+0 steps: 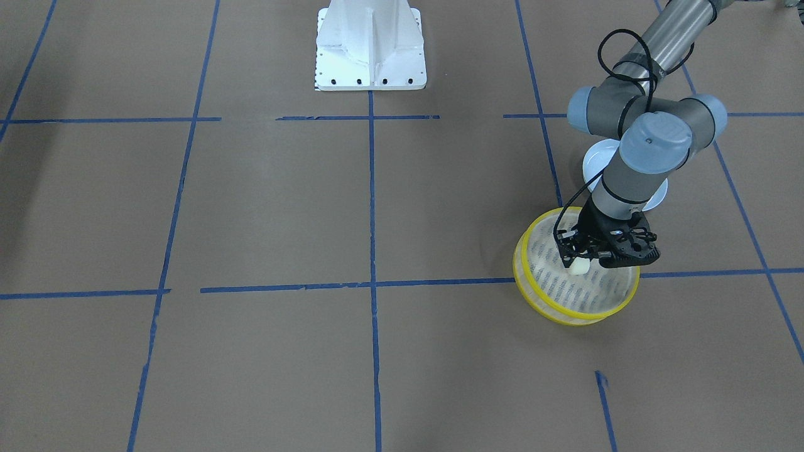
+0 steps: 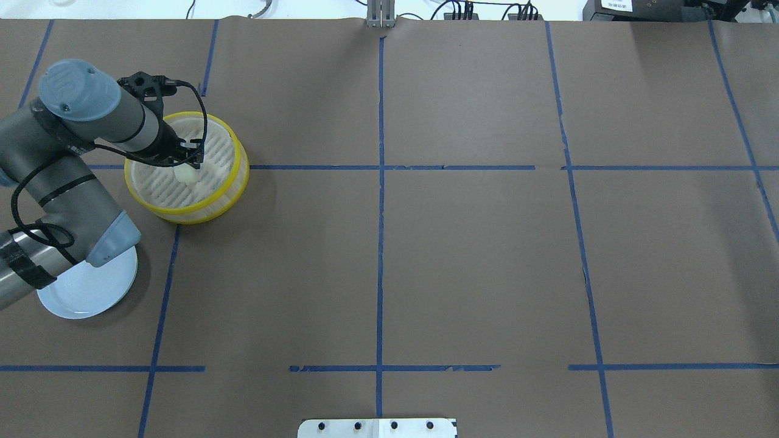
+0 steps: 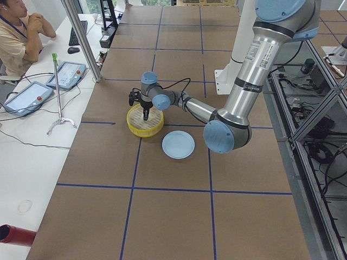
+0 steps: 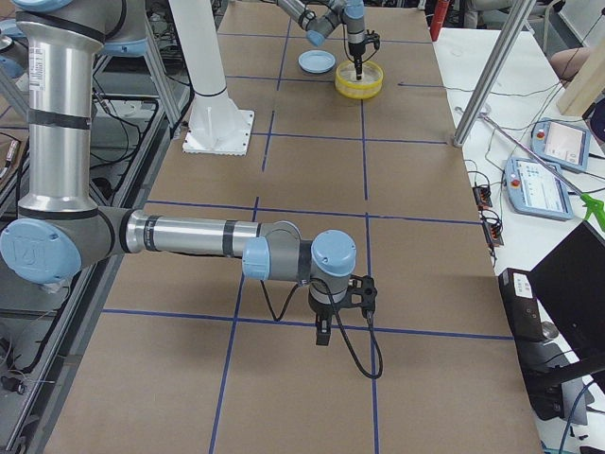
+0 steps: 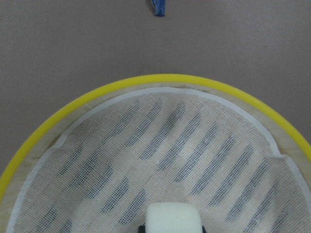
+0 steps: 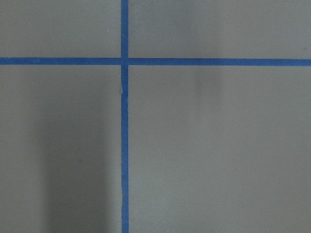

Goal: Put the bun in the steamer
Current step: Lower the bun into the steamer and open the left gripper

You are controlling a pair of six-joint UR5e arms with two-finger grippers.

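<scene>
left gripper (image 1: 581, 262) clamped on bun (image 1: 579, 267) | bun directly under it, inside steamer (image 5: 160, 78) rim, near mesh centre | right gripper (image 4: 322, 333) far off, cannot tell whether open or closed | next: lower, release

The desk (image 2: 475, 255) is lying under brown paper, and blue tape lines (image 2: 380, 243) are dividing it into large squares. On the robot's left side the steamer (image 2: 237, 170) is sitting directly on the paper, over a crossing of two lines. A pale blue plate (image 2: 91, 292) is lying near it, closer to the robot and not touching it. A white mounting base (image 1: 370, 56) is standing at the desk's middle on the robot's edge.
</scene>
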